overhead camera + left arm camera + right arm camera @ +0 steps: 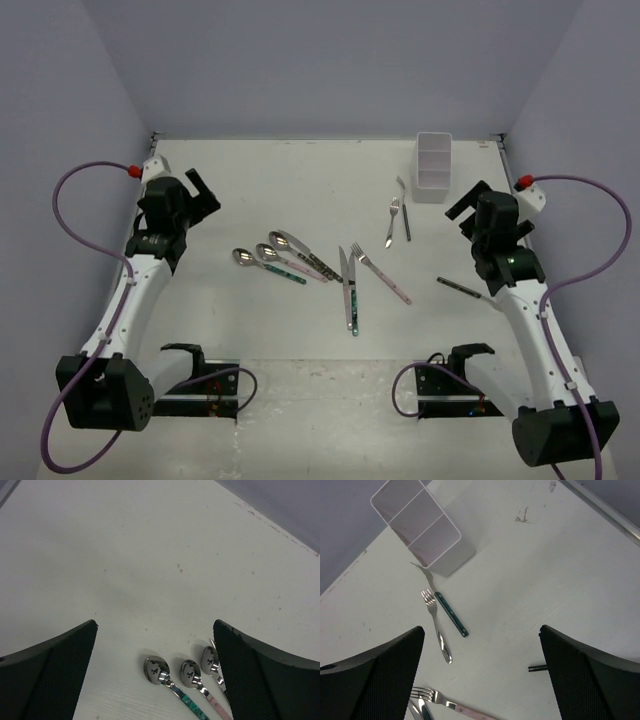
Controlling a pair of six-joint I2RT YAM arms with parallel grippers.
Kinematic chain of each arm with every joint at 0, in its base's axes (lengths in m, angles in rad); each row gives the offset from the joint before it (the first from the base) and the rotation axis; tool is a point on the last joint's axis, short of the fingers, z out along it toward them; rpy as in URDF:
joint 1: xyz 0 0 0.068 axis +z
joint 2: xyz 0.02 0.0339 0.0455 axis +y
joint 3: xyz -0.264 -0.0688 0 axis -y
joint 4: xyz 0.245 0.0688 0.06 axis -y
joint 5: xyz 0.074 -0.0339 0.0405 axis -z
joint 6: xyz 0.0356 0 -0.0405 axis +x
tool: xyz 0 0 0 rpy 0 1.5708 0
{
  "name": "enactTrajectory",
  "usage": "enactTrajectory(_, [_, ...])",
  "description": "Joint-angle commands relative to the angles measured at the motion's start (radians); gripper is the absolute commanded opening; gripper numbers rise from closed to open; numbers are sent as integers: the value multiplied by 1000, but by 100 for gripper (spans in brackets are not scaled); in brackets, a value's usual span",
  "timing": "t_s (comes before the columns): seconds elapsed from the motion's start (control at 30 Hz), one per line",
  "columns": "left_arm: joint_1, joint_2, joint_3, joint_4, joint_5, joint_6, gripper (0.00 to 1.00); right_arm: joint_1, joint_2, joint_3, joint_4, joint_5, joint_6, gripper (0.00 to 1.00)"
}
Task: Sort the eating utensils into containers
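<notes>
Utensils (350, 285) all lie loose on the table (250, 180); left gripper (155, 626) and right gripper (482, 629) both stand spread apart, holding nothing. Three spoons (190, 672) sit at 6 o'clock below the left one: I'd centre over one handle before closing. The right wrist view looks into the holder (454, 555), empty, at 11 o'clock, but cuts off the dark-handled piece (460, 288) that overhead shows more of, at 4 o'clock

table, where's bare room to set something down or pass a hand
Bare: far stretch between left gripper and white holder; near strip this side of the long knife. Crowded: middle band, spoons to pink fork, and by the holder.
</notes>
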State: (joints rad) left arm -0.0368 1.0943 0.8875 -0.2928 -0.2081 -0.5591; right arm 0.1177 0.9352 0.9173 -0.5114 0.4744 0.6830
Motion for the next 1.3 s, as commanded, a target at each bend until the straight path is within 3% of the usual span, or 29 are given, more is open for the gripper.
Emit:
enactTrajectory(0.0, [5,-4,21,14,18,-19,100,5,-42,-14,-4,-29,78,99])
enactTrajectory(0.27, [6,7,30,55,16,-13,100,0,-98,-58,-33,82,204,99])
enactTrajectory(0.47, [6,55,41,115,67,-4,100,-12,-124,-78,-85,66,249,99])
enactTrajectory(0.6, [6,101,62,132,81,8,100,-44,-108,-95,-128,-29,292,99])
enactTrajectory(0.73, [6,134,74,141,84,27,100,-90,0,-135,-176,-117,332,99])
enactTrajectory(0.87, [6,160,87,142,84,57,100,-240,140,-170,-173,-203,354,95])
enactTrajectory(1.03, [6,171,87,153,81,77,100,-282,301,-169,-168,-276,377,93])
enactTrajectory(1.27, [6,179,87,153,69,105,100,-302,454,-192,-170,-327,447,77])
